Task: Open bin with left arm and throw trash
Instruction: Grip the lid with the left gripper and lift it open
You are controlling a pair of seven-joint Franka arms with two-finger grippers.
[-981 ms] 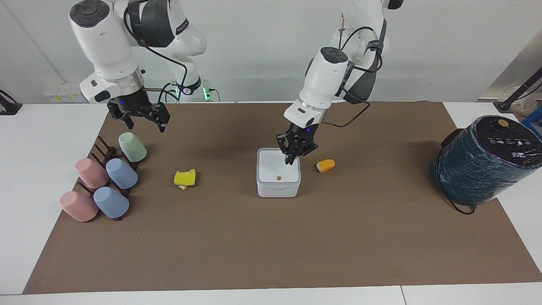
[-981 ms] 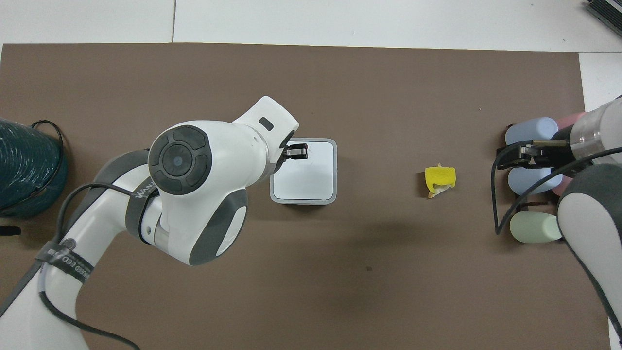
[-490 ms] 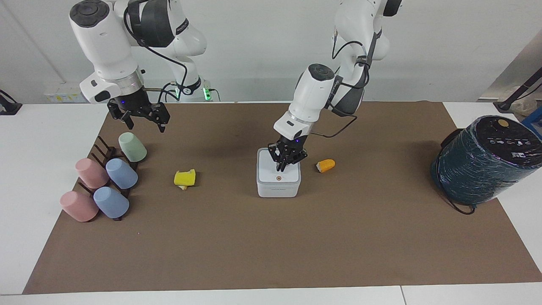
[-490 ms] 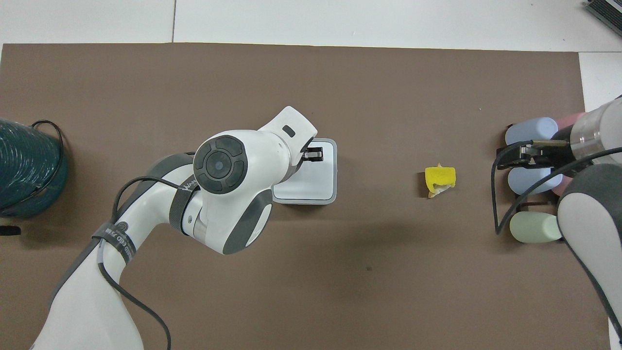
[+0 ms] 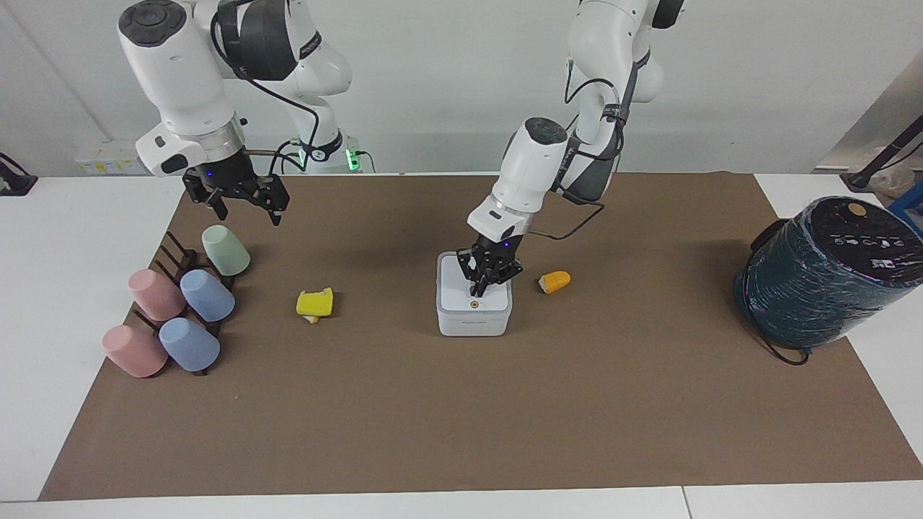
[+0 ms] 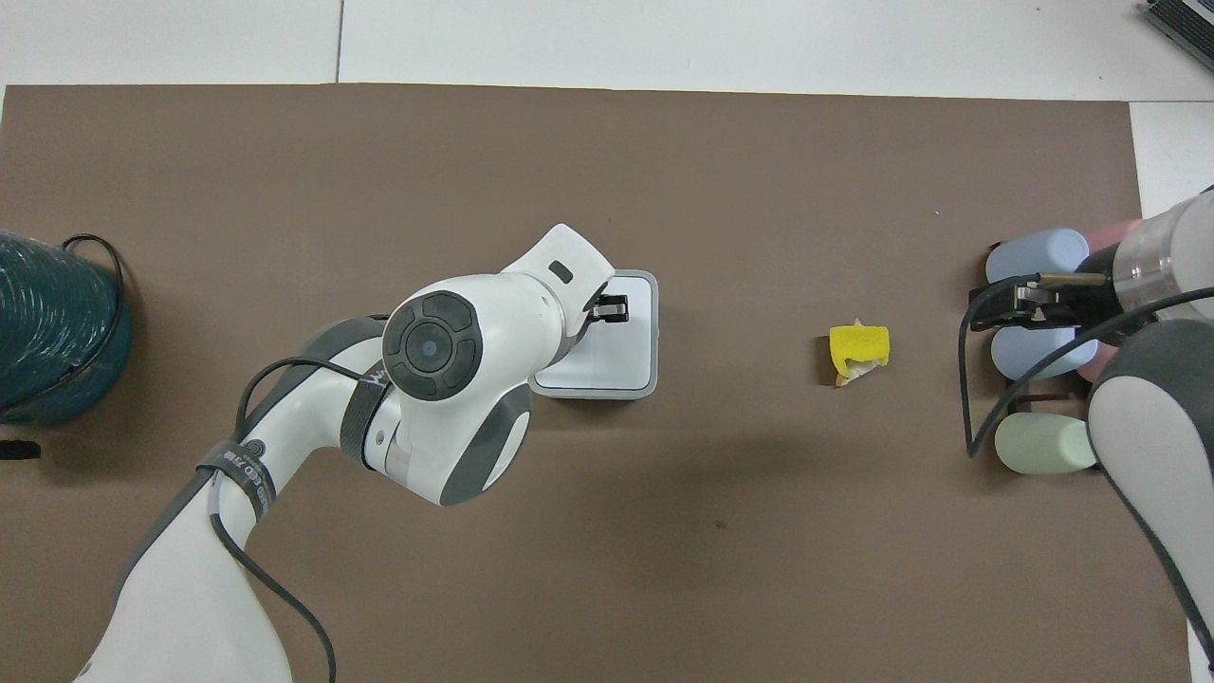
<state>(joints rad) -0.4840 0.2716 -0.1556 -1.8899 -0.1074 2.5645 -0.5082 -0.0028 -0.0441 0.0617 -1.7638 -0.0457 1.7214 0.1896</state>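
Both views are bright and evenly lit — soft, diffuse light from above, with no hard-edged shadows. On the matte brown paper mat (image 5: 461, 404) the arms cast only faint, blurred dark patches, one near the robots in the facing view and one below the small white square plastic bin (image 6: 616, 351) in the overhead view. The white tabletop (image 5: 43, 303) looks washed out, close to overexposed. The dark teal wrapped cylinder (image 5: 822, 281) carries small glints on its film wrap. Focus is sharp across both pictures — no motion blur. Straight edges stay nearly straight towards the corners.
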